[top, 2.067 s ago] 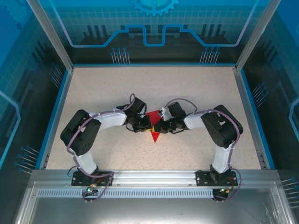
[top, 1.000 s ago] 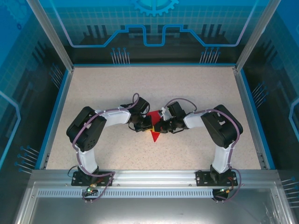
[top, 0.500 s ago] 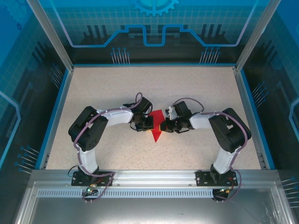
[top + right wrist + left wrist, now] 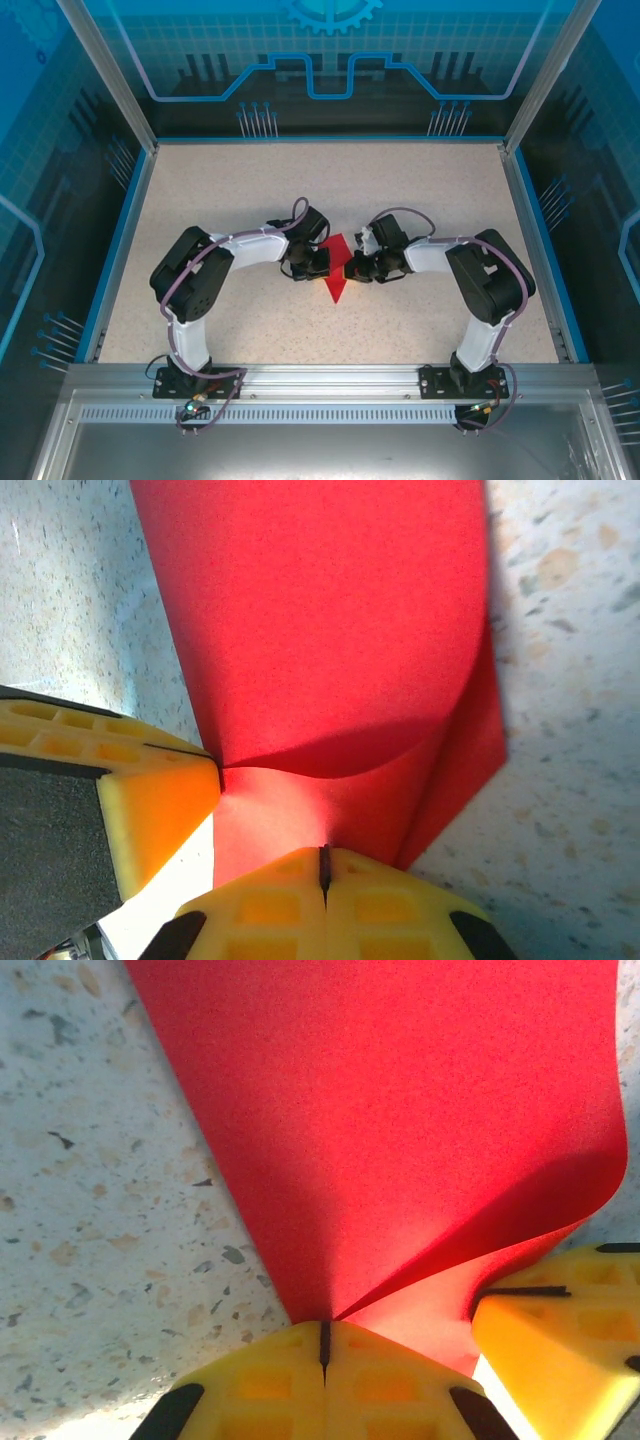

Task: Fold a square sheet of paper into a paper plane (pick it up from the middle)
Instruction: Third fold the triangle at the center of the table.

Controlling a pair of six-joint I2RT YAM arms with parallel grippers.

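Observation:
The square sheet of paper is bright red and folded into a shape that narrows to a point toward the arms' bases. It sits mid-table between both grippers. My left gripper is shut on its left edge and my right gripper on its right edge. In the left wrist view the yellow fingers are pressed together on the paper, which curves up in layers, and the other gripper's yellow finger shows at the right. In the right wrist view the shut fingertips pinch the paper, with the left gripper's finger close by.
A speckled beige table with a blue rim lies inside a glass-walled enclosure. The arm bases are bolted to a metal rail at the near edge. Both forearms angle inward toward the middle.
The right gripper has moved slightly right, away from the left gripper, and both elbows have shifted right. The paper between them now shows broader and more bowed. Both stay shut on it.

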